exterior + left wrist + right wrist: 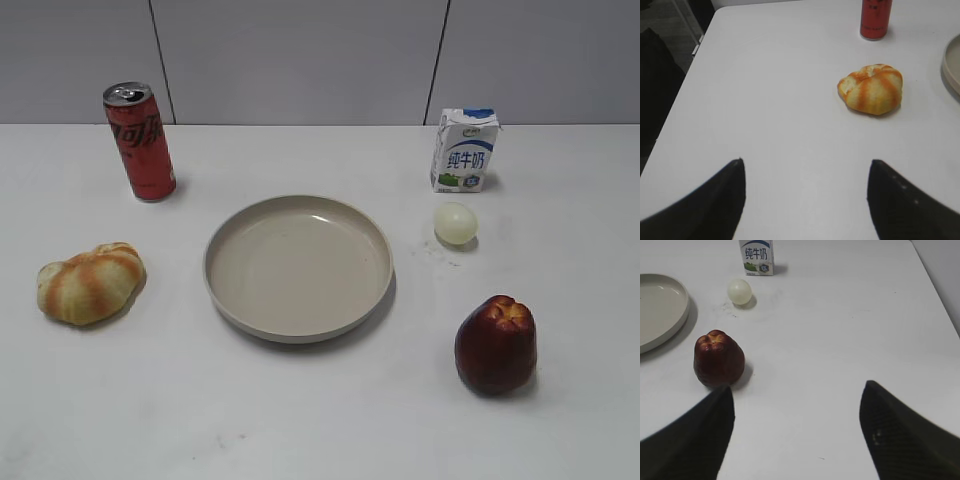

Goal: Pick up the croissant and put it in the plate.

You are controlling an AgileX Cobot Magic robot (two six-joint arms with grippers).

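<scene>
One puffy, ridged croissant, pale yellow with orange-brown stripes, lies near the left edge of the smooth white desk. One round, shallow beige plate sits mid-desk. One glossy red can, one milk carton, one pale ball, one dark red apple. Left tool and right tool both released, holding nothing.

Frame edges crop the plate and can.
</scene>
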